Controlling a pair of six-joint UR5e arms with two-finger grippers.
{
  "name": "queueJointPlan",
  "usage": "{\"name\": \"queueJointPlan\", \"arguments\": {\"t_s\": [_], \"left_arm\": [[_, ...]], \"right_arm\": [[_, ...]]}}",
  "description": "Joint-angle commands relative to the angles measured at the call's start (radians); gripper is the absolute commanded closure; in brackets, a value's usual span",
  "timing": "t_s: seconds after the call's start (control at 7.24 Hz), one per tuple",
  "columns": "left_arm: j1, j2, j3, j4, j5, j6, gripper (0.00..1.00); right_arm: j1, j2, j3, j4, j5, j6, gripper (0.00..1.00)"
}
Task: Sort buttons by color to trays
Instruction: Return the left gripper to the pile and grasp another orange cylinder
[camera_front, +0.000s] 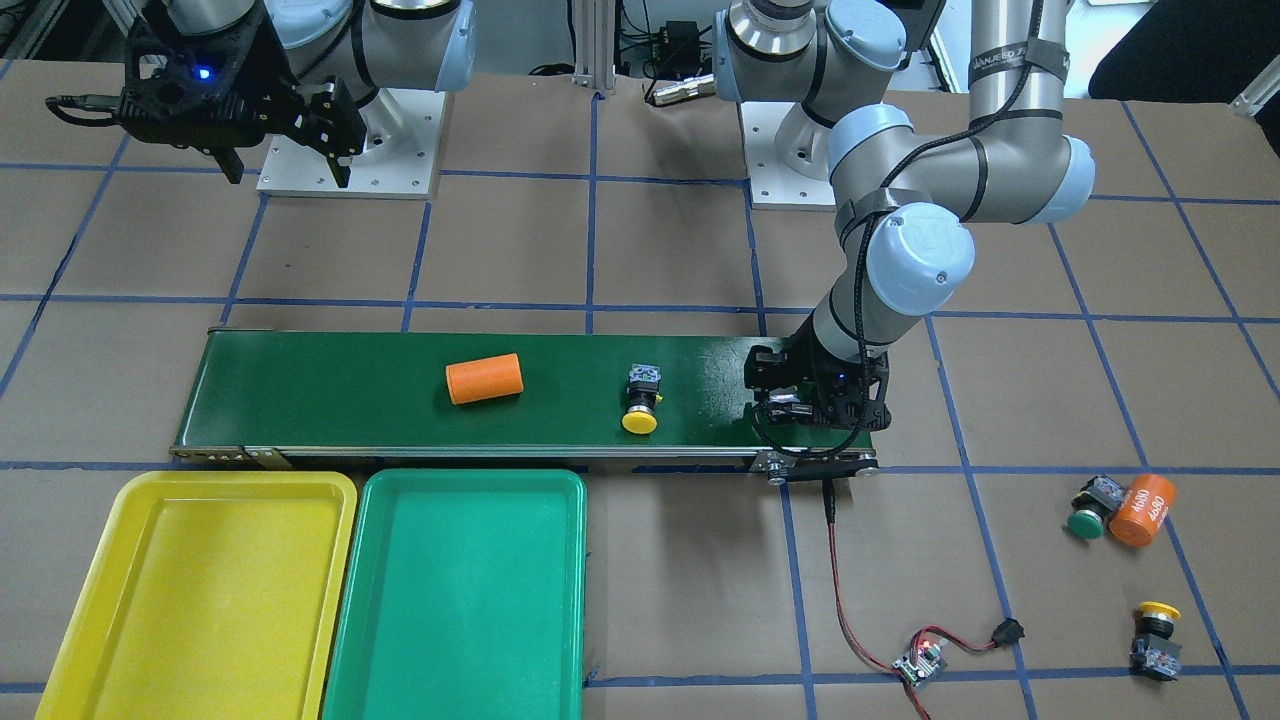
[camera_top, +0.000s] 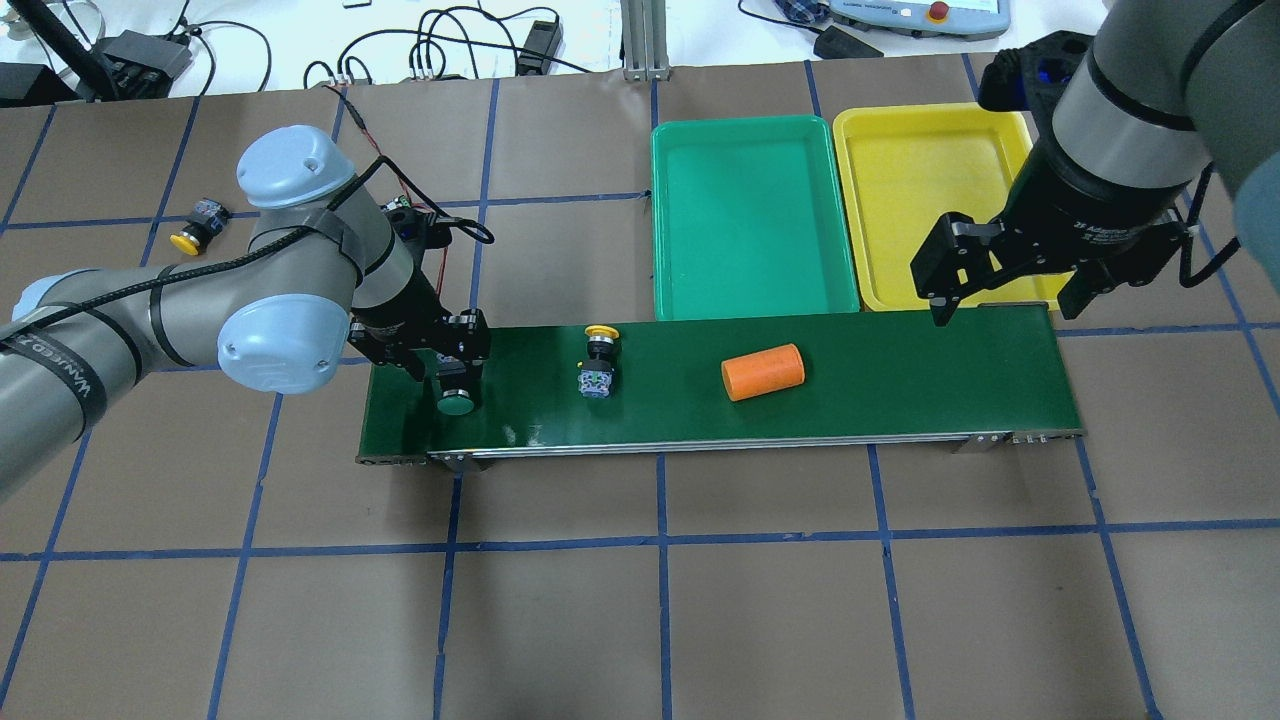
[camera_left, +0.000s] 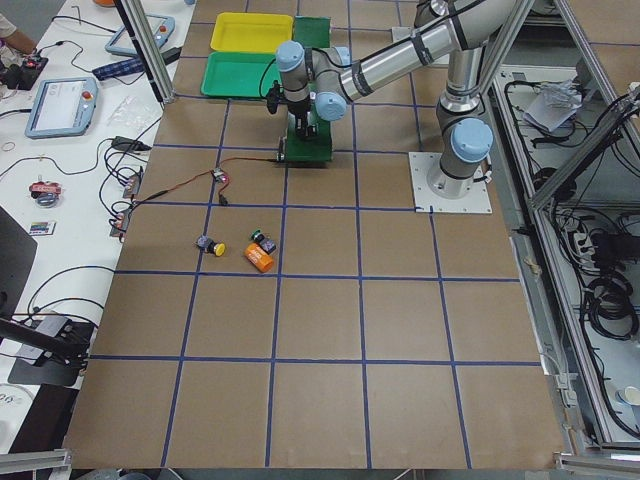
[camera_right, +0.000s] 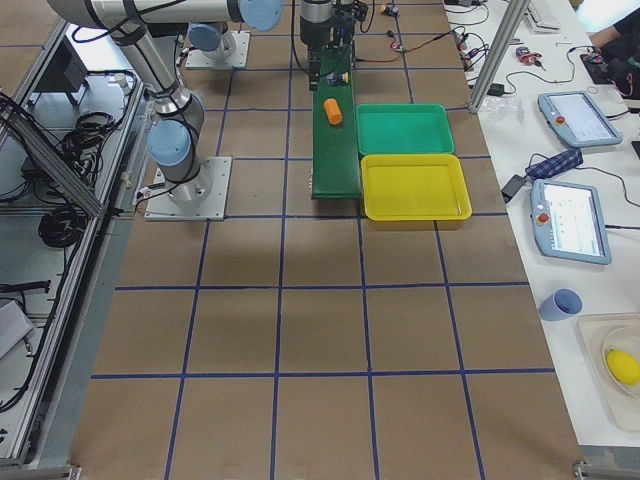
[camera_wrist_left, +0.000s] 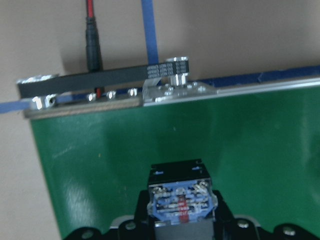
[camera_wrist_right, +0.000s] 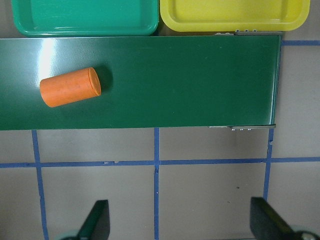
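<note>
On the dark-green belt (camera_front: 330, 390) a yellow button (camera_front: 640, 402) lies on its side. My left gripper (camera_top: 456, 372) sits low over the belt's end, opening around a green button (camera_top: 457, 403), whose grey contact block (camera_wrist_left: 182, 202) shows between the fingers. Off the belt lie another green button (camera_front: 1090, 510) and another yellow button (camera_front: 1157, 635). My right gripper (camera_top: 1005, 300) hangs open and holds nothing, above the belt's other end near the yellow tray (camera_top: 930, 190). The green tray (camera_top: 750, 210) lies beside it. Both trays hold nothing.
An orange cylinder (camera_front: 484, 379) lies on the belt between the yellow button and the trays. A second one marked 4680 (camera_front: 1142, 510) touches the loose green button. A small circuit board (camera_front: 920, 662) with red wire lies beyond the belt's end.
</note>
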Motion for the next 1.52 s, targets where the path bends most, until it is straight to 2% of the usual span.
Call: {"name": "queueJointPlan", "arguments": {"t_s": [0.0, 0.14, 0.28, 0.41, 0.69, 0.97, 1.11, 1.38], "left_arm": [[0.010, 0.047, 0.054, -0.098, 0.005, -0.004, 0.00], [0.062, 0.029, 0.126, -0.186, 0.034, 0.122, 0.00], [0.208, 0.003, 0.175, -0.216, 0.044, 0.381, 0.00], [0.340, -0.031, 0.207, -0.203, 0.041, 0.532, 0.00], [0.444, -0.141, 0.337, -0.198, 0.050, 0.864, 0.00], [0.580, -0.291, 0.453, -0.181, 0.064, 1.131, 0.00], [0.613, -0.343, 0.452, -0.072, 0.065, 1.204, 0.00], [0.627, -0.410, 0.462, -0.025, 0.065, 1.267, 0.00]], "right_arm": [[0.000, -0.001, 0.000, 0.000, 0.000, 0.000, 0.00], [0.000, -0.001, 0.000, 0.000, 0.000, -0.002, 0.00], [-0.006, 0.005, 0.000, -0.002, 0.000, 0.002, 0.00], [-0.008, 0.010, 0.000, -0.008, 0.005, 0.000, 0.00], [-0.011, 0.047, 0.000, -0.084, -0.020, 0.009, 0.00], [-0.011, 0.068, 0.003, -0.083, -0.011, 0.012, 0.00], [-0.011, 0.108, 0.005, -0.089, 0.000, 0.006, 0.00], [-0.009, 0.133, 0.005, -0.103, -0.012, 0.006, 0.00]]}}
